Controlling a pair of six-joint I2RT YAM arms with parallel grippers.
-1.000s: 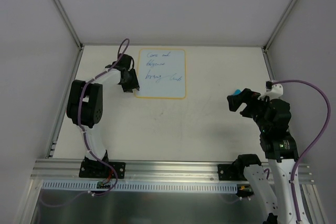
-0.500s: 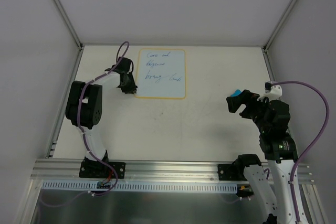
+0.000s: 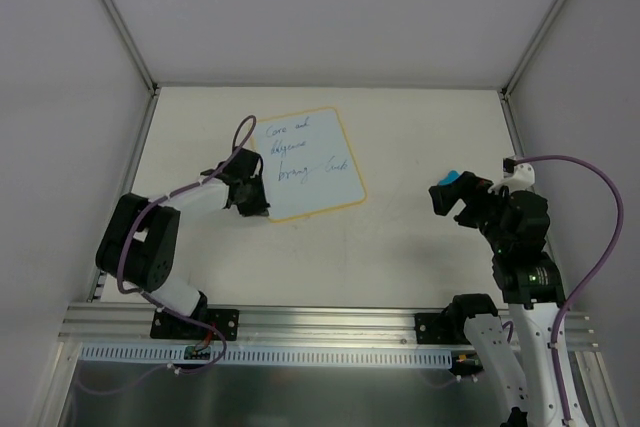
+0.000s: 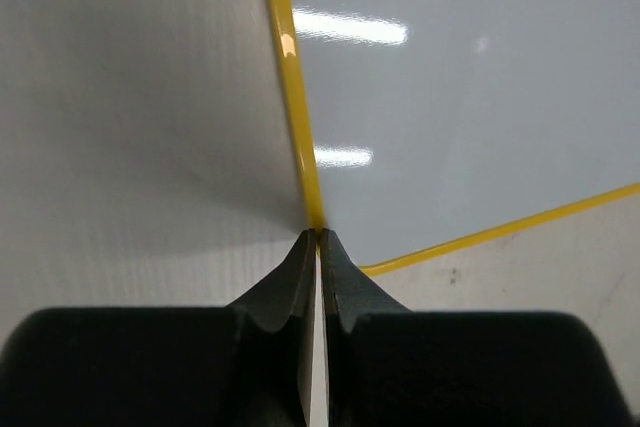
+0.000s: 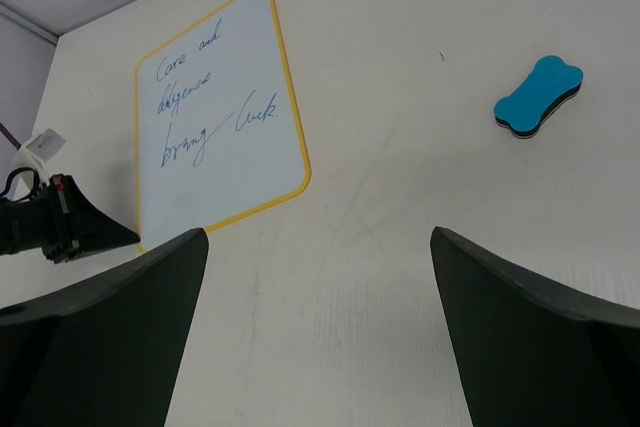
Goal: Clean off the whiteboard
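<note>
The whiteboard [image 3: 310,162] has swung round since a second ago: its edges now slant and its near left corner sits nearer, with the left arm folded back toward its base. The left gripper [image 4: 317,237] is pinched tight on the board's thin yellow rim at that corner. The board is flat and glossy pale white with rounded corners and blue handwriting. It lies left of centre on the matte white table [image 3: 420,137]. At the right, the right gripper [image 5: 315,247] is spread wide and empty. A blue bone-shaped eraser [image 5: 538,97] lies beyond it.
</note>
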